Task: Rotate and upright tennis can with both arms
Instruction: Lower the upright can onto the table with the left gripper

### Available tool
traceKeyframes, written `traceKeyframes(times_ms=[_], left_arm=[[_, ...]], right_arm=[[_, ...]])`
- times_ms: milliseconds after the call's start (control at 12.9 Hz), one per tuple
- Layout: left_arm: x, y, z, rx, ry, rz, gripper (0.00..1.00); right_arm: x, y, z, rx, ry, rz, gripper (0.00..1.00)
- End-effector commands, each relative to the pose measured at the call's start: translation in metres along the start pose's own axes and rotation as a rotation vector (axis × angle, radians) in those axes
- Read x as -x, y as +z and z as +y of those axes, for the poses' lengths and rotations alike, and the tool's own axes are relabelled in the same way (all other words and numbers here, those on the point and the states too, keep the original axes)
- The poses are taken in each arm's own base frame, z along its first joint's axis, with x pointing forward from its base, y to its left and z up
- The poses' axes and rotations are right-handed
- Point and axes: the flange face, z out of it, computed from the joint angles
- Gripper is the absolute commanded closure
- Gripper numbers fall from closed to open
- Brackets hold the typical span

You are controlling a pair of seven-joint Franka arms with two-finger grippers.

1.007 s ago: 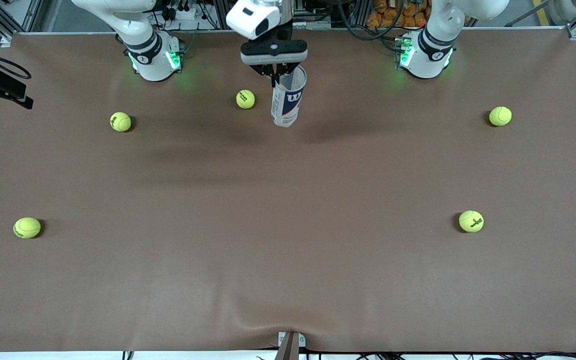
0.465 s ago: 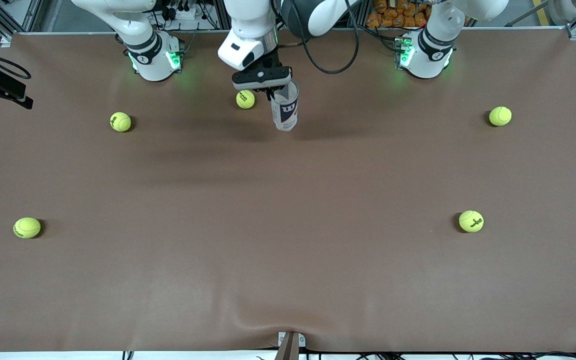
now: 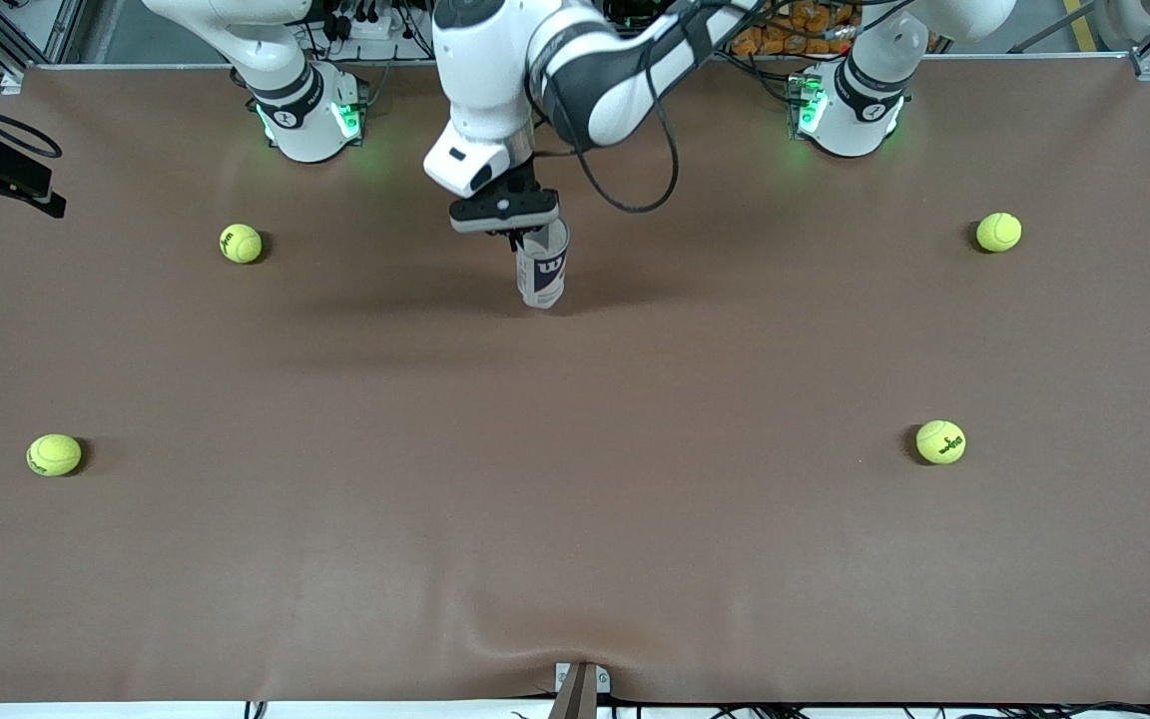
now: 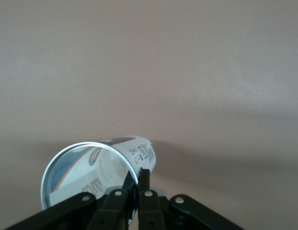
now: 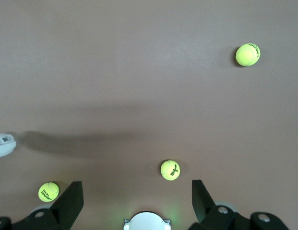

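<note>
We judge the task to be close to its end: the tennis can [image 3: 542, 268] hangs mouth up and nearly vertical, its closed bottom at or just above the table [image 3: 575, 519], so the rotating looks done and what remains is to settle it on its base, let go, and draw the arm away without tipping it. Whether the bottom already touches the cloth we cannot tell from the front view. The left gripper [image 3: 518, 237] pinches the can's open rim, one finger inside the mouth and one outside, as the left wrist view shows with the fingers [image 4: 144, 178] closed across the metal edge of the can [image 4: 98, 165]. The can sits near the middle of the table's width, closer to the edge where the arm bases stand than to the camera-side edge. It is a slim clear-walled tube, open and empty, with a white and navy label bearing a white "W" and fine print down the side; a bright ring lines the mouth. The right arm waits, drawn up over its own base, and the right gripper [image 5: 137, 194] is spread wide and holds nothing, looking down on several tennis balls [image 5: 170, 170]. Since only the thin rim is held, we expect the can to wobble on release.
</note>
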Motion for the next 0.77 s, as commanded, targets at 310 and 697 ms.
traceKeyframes(times_ms=[310,697], left_arm=[[0.000,0.036,0.014,-0.015,0.028,0.073,1.00],[-0.001,0.046,0.017,0.000,0.034,0.079,1.00]], right_arm=[[0.006,-0.006,-0.001,-0.009,0.010,0.006,0.00],[0.006,-0.006,-0.001,-0.009,0.008,0.006,0.00]])
